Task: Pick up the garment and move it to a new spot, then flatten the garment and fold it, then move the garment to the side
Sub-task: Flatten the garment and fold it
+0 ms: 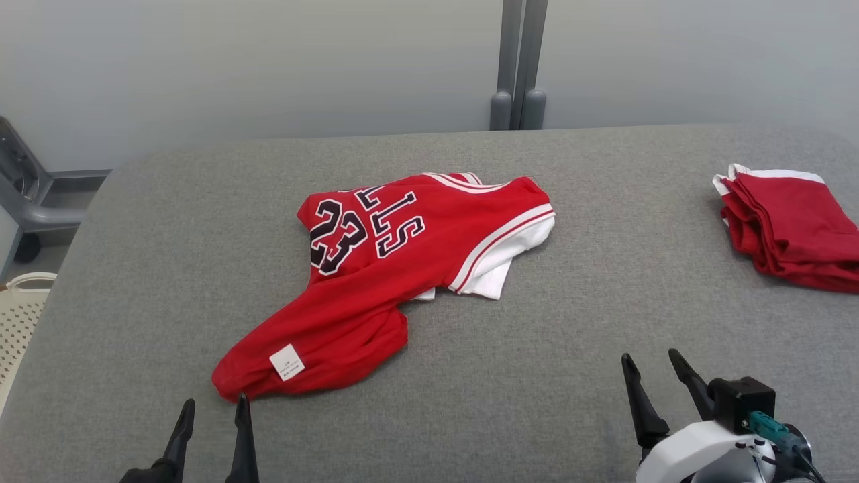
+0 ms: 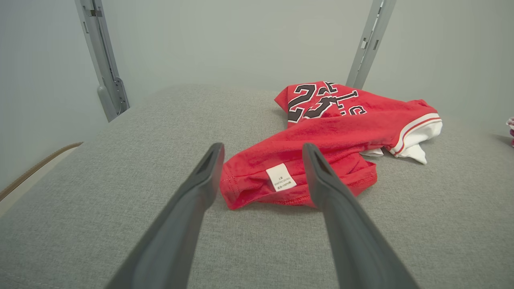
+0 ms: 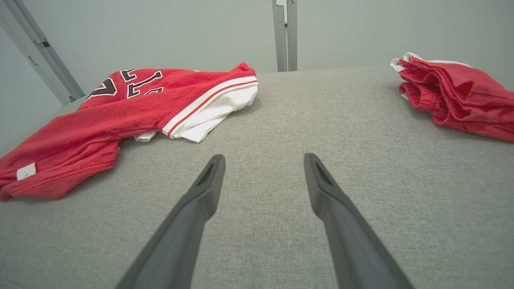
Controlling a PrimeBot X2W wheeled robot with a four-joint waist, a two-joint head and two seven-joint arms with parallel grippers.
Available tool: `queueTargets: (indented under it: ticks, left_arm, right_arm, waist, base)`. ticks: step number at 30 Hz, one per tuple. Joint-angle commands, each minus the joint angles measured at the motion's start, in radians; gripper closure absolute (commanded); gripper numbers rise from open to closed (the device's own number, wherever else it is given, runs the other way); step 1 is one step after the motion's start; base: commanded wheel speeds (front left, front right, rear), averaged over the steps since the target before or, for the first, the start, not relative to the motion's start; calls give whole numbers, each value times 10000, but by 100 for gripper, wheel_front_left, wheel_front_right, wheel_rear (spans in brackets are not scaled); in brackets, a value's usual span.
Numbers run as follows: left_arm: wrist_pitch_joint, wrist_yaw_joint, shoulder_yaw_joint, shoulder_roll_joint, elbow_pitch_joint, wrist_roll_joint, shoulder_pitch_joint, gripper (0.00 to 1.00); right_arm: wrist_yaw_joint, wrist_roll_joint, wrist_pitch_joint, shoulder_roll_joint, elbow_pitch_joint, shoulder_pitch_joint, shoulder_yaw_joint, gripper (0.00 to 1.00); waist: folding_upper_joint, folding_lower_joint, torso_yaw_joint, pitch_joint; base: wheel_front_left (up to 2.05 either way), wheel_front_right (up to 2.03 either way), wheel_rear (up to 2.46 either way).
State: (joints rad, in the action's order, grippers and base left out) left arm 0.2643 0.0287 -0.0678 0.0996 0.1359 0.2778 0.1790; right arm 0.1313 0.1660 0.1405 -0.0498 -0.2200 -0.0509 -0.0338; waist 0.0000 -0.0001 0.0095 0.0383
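A: Where is the garment?

B: In the middle of the grey table, rumpled rather than flat. It is a red jersey with white trim. In the head view it runs on a slant, from the trimmed end at about 1 o'clock down to a narrow red end at 7 o'clock. Dark numerals and letters show on the upper part, toward 11 o'clock, and a white layer pokes out from under the trimmed edge at 3 o'clock.

A: Any marks on the near end?

B: A small white label lies on top there.

A: And the left end effector?

B: It is at 7 o'clock in the head view, fingers spread wide and gripping nothing. One fingertip is just beside the garment's near tip, but I cannot tell if they touch. Seen from the left wrist, the label lies between the two fingers.

A: The right end effector?

B: It is at 5 o'clock, also spread wide and empty. It is over bare table, well apart from the garment.

A: Anything else on the table?

B: A folded pile of red cloth with white edging lies at 3 o'clock from the garment, by the table's edge. A pale slotted basket stands off the table at 9 o'clock.
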Motion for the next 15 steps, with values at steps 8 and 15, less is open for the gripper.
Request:
queueTargets:
  ticks: [8,15]
  left_arm:
    - [4,289,-143,-181,6,-262,-309,0]
    - [4,484,-357,-264,-49,-441,-685,0]
  right_arm:
    - [-12,-418,-717,-17,-561,1320,-220,0]
    - [-12,-201,-1777,-19,-1981,3160,151,0]
  waist:
    - [0,1,318,-236]
    - [0,1,922,-864]
  base:
    - [0,0,0]
    - [0,0,0]
